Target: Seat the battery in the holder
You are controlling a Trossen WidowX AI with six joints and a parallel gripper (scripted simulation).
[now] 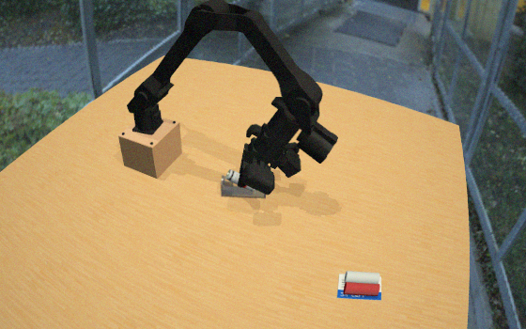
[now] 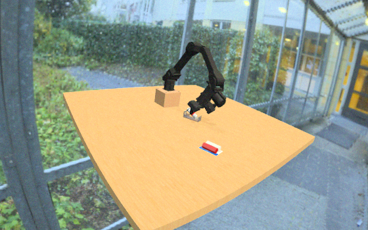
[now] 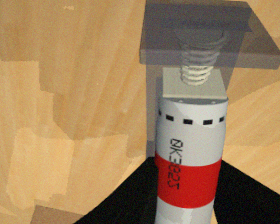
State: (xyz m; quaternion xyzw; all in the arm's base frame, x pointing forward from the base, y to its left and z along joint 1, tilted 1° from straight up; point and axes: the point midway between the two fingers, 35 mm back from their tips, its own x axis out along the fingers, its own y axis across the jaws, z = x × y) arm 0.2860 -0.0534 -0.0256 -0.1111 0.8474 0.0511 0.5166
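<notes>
The battery is white with a red band. My gripper is shut on it around its middle. The grey, partly see-through holder is on the table beneath. The battery is tilted, its far end from the spring raised above the holder's left end in the top view. In the wrist view its flat end meets or nearly meets the pale plate on the spring; contact is unclear. The lip and terminal end are outside the wrist view.
A card with a white and a red cylinder lies far from the holder, toward the front of the table. The arm's box-shaped base stands behind and left of the holder in the top view.
</notes>
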